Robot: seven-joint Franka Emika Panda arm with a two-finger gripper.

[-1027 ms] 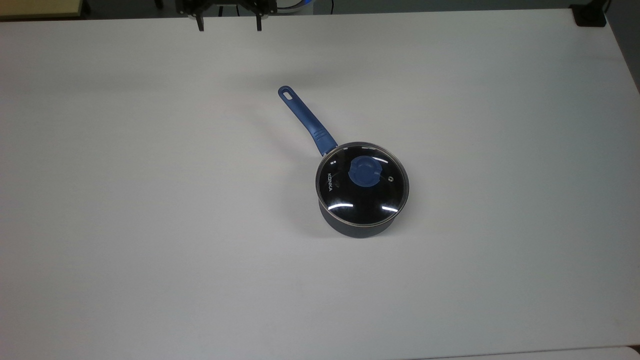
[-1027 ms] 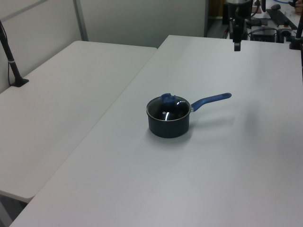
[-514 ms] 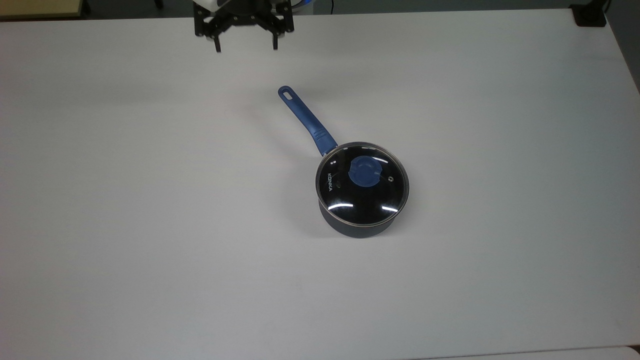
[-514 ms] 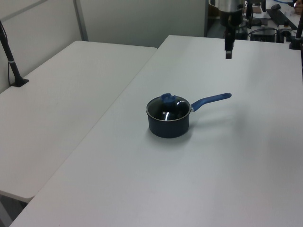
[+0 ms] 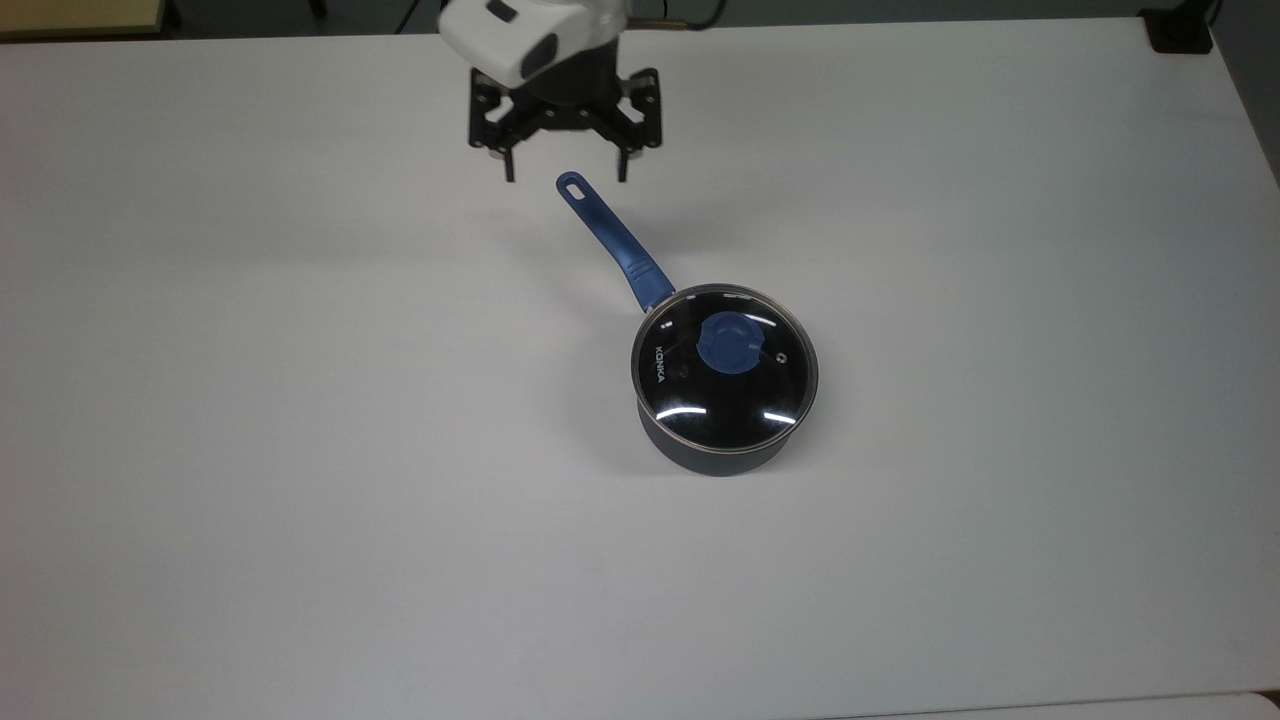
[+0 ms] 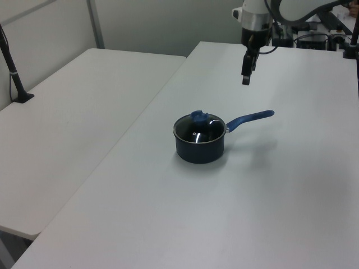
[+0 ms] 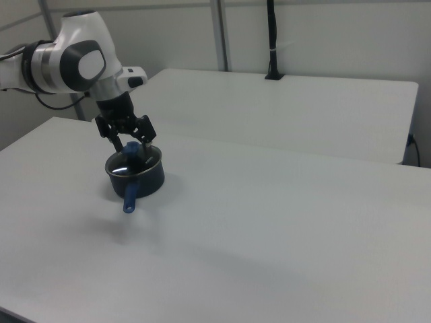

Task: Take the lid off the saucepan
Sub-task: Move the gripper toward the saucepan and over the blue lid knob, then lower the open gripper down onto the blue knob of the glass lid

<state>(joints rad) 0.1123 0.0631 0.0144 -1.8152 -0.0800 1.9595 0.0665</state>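
One arm works a white table [image 5: 300, 450]. Against the frames a second and half a second ago, the gripper [image 5: 565, 178] has come further into the top view, down from the top edge and toward the top view's right; it now hangs over the tip of the handle [image 5: 612, 240]. More of the white wrist shows behind it. In the left view the gripper [image 6: 245, 80] has shifted left and lower, and sits in the air above the table, clear of the pan. Pan and lid lie just as before.

Fingers spread wide, nothing between them; in the top view the handle's slot hole appears between the two tips.

Saucepan [image 5: 712, 455] stands upright near the table's middle, dark body, lid [image 5: 724, 365] seated flat on the rim. Long axis of the handle runs from the pot toward the top view's upper left; in the left view the handle [image 6: 249, 118] points right and slightly far. In the right view the saucepan [image 7: 149, 180] has the handle pointing toward the camera.

Blue knob [image 5: 730, 343] at lid centre. White lettering "KONKA" on the glass, at the top view's left of the knob.
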